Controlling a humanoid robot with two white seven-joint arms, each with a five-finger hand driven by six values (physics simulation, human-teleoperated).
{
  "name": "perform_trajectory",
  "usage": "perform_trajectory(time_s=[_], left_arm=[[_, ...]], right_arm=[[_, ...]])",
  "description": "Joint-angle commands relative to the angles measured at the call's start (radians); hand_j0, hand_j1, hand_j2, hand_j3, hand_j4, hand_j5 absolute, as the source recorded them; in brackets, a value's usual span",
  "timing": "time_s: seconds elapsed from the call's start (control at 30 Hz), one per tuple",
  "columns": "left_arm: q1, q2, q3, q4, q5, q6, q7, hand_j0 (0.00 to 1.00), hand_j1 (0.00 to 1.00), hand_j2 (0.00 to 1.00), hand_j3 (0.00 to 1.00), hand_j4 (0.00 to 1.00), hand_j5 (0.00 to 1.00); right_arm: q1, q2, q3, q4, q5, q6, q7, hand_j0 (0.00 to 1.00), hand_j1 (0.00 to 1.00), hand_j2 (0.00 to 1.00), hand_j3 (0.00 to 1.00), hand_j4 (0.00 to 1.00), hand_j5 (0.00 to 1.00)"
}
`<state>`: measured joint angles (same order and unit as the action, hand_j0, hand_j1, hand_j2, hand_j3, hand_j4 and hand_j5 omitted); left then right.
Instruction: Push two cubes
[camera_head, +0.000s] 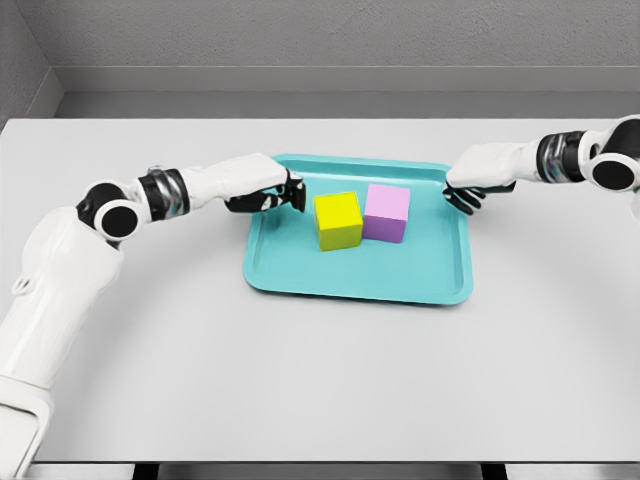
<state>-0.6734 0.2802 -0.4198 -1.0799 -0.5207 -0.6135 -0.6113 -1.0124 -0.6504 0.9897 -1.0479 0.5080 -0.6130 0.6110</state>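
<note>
The bare near stretch of the table gives way to the teal tray, where the yellow cube and pink cube sit touching at its middle. I hold my left hand at the tray's left rim beside the yellow cube and my right hand at the right rim near the pink one, so each can shove its cube inward. Both hands have fingers curled, holding nothing.

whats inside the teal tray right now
Two cubes sit in the tray: a yellow cube and a pink cube, side by side and seemingly touching. The tray floor beneath them is hidden.
</note>
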Motion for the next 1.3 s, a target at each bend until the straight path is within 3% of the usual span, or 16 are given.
perform_trajectory(time_s=[0.0, 0.13, 0.2, 0.4, 0.83, 1.27], left_arm=[[0.0, 0.024, 0.001, 0.006, 0.013, 0.003, 0.0, 0.42, 0.42, 0.42, 0.42, 0.42, 0.42], [-0.005, 0.013, 0.001, 0.008, 0.01, 0.003, 0.0, 0.42, 0.42, 0.42, 0.42, 0.42, 0.42], [-0.006, 0.002, 0.001, 0.02, 0.007, 0.003, 0.0, 0.42, 0.42, 0.42, 0.42, 0.42, 0.42], [-0.018, -0.022, -0.002, 0.072, -0.004, 0.003, 0.0, 0.41, 0.41, 0.41, 0.41, 0.41, 0.41], [-0.046, -0.075, -0.004, 0.152, -0.004, 0.003, 0.0, 0.41, 0.41, 0.41, 0.41, 0.41, 0.41], [-0.058, -0.116, -0.01, 0.167, -0.01, 0.003, 0.0, 0.39, 0.39, 0.39, 0.39, 0.39, 0.39]], right_arm=[[0.0, 0.002, 0.0, 0.003, -0.003, 0.002, 0.0, 0.12, 0.12, 0.12, 0.12, 0.12, 0.12], [-0.011, 0.018, 0.0, 0.02, 0.001, 0.002, 0.0, 0.12, 0.12, 0.12, 0.12, 0.12, 0.12], [-0.028, 0.081, -0.003, 0.127, 0.035, 0.002, 0.0, 0.12, 0.12, 0.12, 0.12, 0.12, 0.12], [-0.051, 0.094, -0.01, 0.166, 0.037, 0.002, 0.0, 0.11, 0.11, 0.11, 0.11, 0.11, 0.11], [-0.061, 0.127, -0.01, 0.166, 0.044, 0.002, 0.0, 0.12, 0.12, 0.12, 0.12, 0.12, 0.12], [-0.064, 0.144, -0.006, 0.16, 0.044, 0.002, 0.0, 0.12, 0.12, 0.12, 0.12, 0.12, 0.12]])
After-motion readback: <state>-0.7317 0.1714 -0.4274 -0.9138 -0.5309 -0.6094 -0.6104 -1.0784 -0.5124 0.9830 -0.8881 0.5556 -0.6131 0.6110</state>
